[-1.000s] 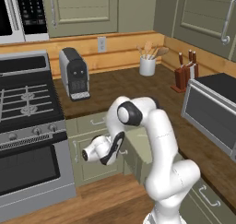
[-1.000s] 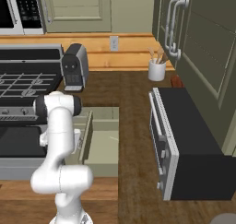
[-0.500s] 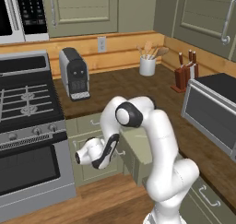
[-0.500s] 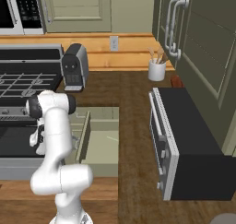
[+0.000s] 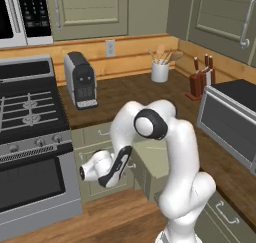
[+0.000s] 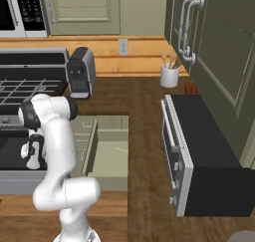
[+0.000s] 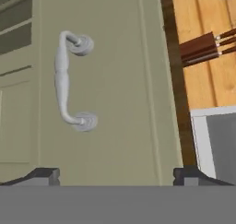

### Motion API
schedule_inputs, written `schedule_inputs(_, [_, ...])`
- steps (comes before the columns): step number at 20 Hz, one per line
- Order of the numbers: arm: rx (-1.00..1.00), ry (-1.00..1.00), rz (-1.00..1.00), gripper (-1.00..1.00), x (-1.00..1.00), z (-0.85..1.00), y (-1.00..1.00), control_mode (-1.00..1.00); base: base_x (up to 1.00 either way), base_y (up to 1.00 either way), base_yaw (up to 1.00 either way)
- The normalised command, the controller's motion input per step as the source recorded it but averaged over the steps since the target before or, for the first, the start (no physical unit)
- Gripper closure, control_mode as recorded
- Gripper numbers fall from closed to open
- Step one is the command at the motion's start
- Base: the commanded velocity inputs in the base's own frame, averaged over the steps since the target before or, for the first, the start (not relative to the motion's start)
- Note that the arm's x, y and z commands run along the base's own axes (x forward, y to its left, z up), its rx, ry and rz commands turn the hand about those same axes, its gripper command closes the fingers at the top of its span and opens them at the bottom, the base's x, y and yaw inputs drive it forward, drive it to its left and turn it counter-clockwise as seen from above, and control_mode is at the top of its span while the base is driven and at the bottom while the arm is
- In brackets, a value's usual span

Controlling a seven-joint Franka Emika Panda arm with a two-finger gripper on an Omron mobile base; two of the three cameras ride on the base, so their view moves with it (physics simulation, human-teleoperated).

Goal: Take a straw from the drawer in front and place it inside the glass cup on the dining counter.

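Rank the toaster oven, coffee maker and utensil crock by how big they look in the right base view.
1. Toaster oven, clearly the largest, though it also sits nearest the camera.
2. Coffee maker.
3. Utensil crock, smallest; it stands about as far back as the coffee maker.

Dark wood worktop (image 5: pixel 130 94) with coffee machine (image 5: pixel 80 80), utensil crock (image 5: pixel 160 71), knife block (image 5: pixel 199 83), black oven (image 6: pixel 204 159).

Gripper (image 7: pixel 115 174) fingertips spread wide, nothing between them. Drawer (image 7: pixel 115 103) front dead ahead, its silver handle (image 7: pixel 69 80) above the left fingertip (image 7: pixel 44 174), untouched.
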Motion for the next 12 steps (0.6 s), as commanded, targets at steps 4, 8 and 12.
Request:
schedule_inputs(4, [0.09,-0.11,-0.06,-1.00,-0.47,0.97,0.00,-1.00,0.00,0.00,0.00])
schedule_inputs(8, [0.18,-0.02,-0.08,-1.00,-0.38,0.94,-0.06,-1.00,0.00,0.00,0.00])
schedule_inputs(12, [0.27,0.00,-0.09,-1.00,-0.30,0.92,-0.23,-1.00,0.00,0.00,0.00])
